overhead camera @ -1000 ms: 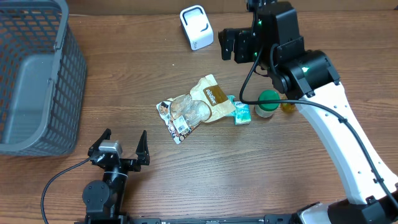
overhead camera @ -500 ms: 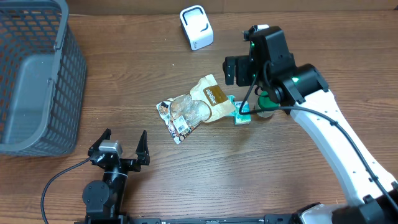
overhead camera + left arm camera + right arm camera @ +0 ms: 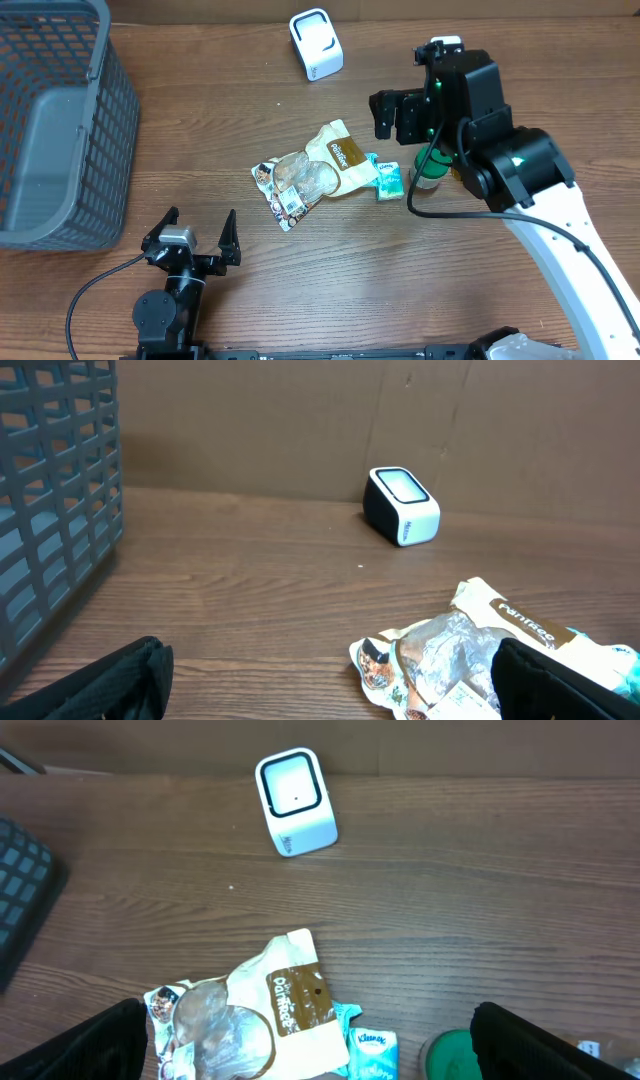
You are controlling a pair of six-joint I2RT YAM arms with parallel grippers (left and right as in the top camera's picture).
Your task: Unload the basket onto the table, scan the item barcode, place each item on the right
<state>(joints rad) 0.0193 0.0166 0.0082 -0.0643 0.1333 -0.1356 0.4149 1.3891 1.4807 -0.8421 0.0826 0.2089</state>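
A small pile of items lies mid-table: a cream and brown snack pouch (image 3: 340,155) (image 3: 290,995) over a clear foil pouch (image 3: 290,185) (image 3: 450,655), with a blue tissue pack (image 3: 390,181) (image 3: 372,1055) at its right. The white scanner (image 3: 316,44) (image 3: 402,505) (image 3: 293,800) stands at the back. My right gripper (image 3: 395,117) (image 3: 315,1055) hangs open above the pile's right end, holding nothing. At the front left, my left gripper (image 3: 196,237) (image 3: 325,695) is low over the table, open and empty, pointing toward the back of the table, left of the pile.
A grey mesh basket (image 3: 50,120) (image 3: 50,510) fills the left side of the table. A green-lidded jar (image 3: 430,165) (image 3: 450,1055) stands right of the tissue pack, partly under the right arm.
The right arm has swung from near the scanner toward the front and slightly right, ending above the pile. The left arm and the items have not moved.
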